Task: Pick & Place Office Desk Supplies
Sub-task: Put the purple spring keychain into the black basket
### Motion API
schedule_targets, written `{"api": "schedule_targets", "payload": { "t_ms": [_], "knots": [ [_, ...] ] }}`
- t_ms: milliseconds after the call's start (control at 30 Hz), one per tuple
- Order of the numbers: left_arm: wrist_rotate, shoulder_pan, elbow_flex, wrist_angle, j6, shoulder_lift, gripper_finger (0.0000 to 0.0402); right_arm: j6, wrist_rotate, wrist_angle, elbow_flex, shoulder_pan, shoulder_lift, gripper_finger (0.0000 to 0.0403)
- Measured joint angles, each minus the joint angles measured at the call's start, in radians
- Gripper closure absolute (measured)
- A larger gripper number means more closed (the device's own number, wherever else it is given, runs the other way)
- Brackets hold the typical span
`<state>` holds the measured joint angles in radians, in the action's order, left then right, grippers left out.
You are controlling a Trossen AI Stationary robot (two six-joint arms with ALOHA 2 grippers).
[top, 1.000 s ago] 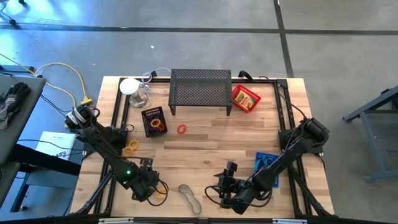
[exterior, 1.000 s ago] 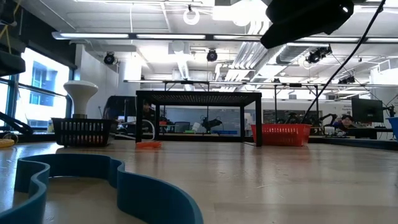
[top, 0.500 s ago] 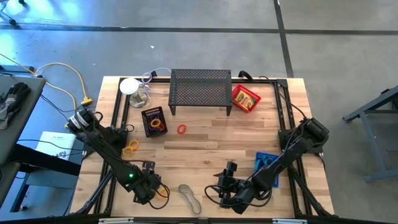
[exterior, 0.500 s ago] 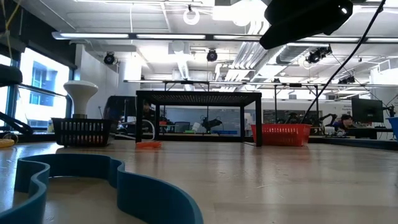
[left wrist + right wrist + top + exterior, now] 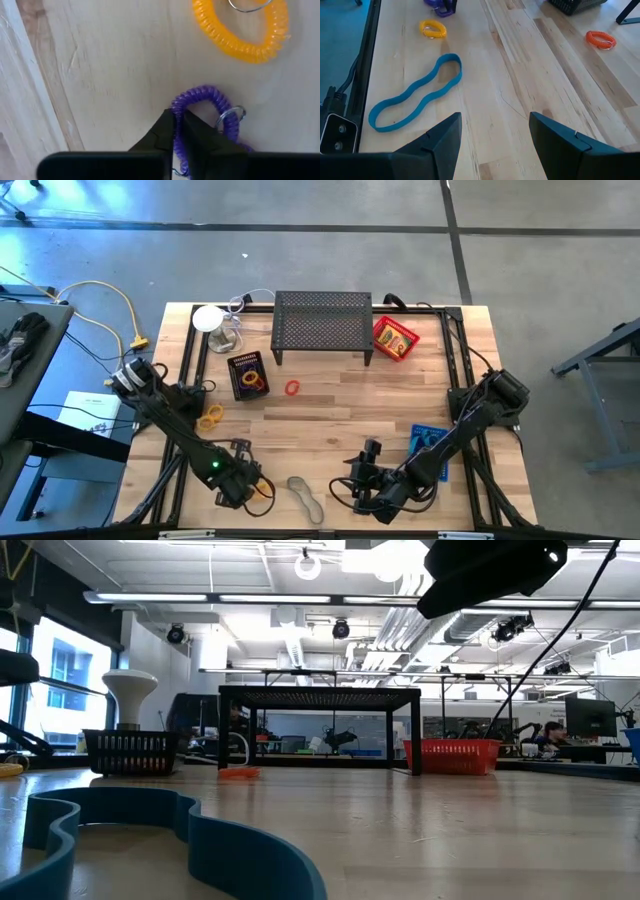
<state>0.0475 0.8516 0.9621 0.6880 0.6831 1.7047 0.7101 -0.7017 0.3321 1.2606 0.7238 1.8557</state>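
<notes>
a purple coiled plastic wrist ring (image 5: 207, 107) with a small metal key loop lies on the pale wooden worktop (image 5: 340, 405) near its front left corner, and the left claw (image 5: 178, 131) is pinched narrow on the coil, one strand caught between its dark fingers. just beside it lies a yellow-orange coiled ring (image 5: 242, 30), apart from the purple one. a blue flat rubber band loop (image 5: 415, 95), bent in a wavy outline, lies toward the front middle of the worktop. the right claw (image 5: 495, 132) hovers low over the front of the worktop with its fingers spread wide, holding nothing. farther back, an orange-red coiled ring (image 5: 292, 388) lies alone on the wood, near a small black mesh tray (image 5: 247, 374) holding small coloured items. a red mesh tray (image 5: 396, 338) sits at the back right beside a large black perforated metal stand (image 5: 322, 323).
</notes>
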Motion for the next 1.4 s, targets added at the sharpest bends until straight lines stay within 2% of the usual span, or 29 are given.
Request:
{"api": "schedule_targets", "payload": {
  "t_ms": [67,133,300,400,533,667,967,1167,1300,1400],
  "knots": [
    [0.001,0.000,0.036,0.045,-0.037,-0.001,0.0391,0.000,-0.001,0.000,0.000,0.000,0.000,0.0182],
    [-0.004,-0.002,0.085,0.159,-0.084,-0.009,0.0393,0.000,-0.006,0.000,0.000,0.000,0.000,0.0182],
    [0.136,-0.015,0.242,0.481,-0.116,-0.058,0.0395,-0.001,-0.006,0.000,0.000,-0.005,0.000,0.0182],
    [0.212,-0.038,0.303,0.557,-0.180,-0.097,0.0396,-0.003,-0.006,-0.001,0.000,-0.014,0.000,0.0182],
    [0.281,-0.112,0.307,0.666,-0.302,-0.150,0.0396,-0.003,-0.006,-0.003,0.000,-0.030,0.000,0.0182],
    [0.358,-0.247,0.307,0.817,-0.363,-0.178,0.0396,-0.003,-0.006,-0.012,0.000,-0.041,0.000,0.0182],
    [0.344,-0.648,0.261,0.715,-0.628,-0.241,0.0397,-0.003,-0.002,-0.017,0.000,-0.045,0.000,0.0182],
    [0.218,-0.873,0.065,0.498,-0.737,-0.379,0.0397,-0.003,-0.002,-0.019,0.000,-0.045,0.000,0.0182],
    [0.214,-0.974,-0.078,0.369,-0.765,-0.451,0.0397,-0.004,-0.002,-0.018,0.000,-0.045,0.000,0.0182],
    [0.206,-1.024,-0.130,0.317,-0.767,-0.463,0.0393,-0.001,-0.002,-0.029,-0.012,-0.045,0.000,0.0182]
  ]
}}
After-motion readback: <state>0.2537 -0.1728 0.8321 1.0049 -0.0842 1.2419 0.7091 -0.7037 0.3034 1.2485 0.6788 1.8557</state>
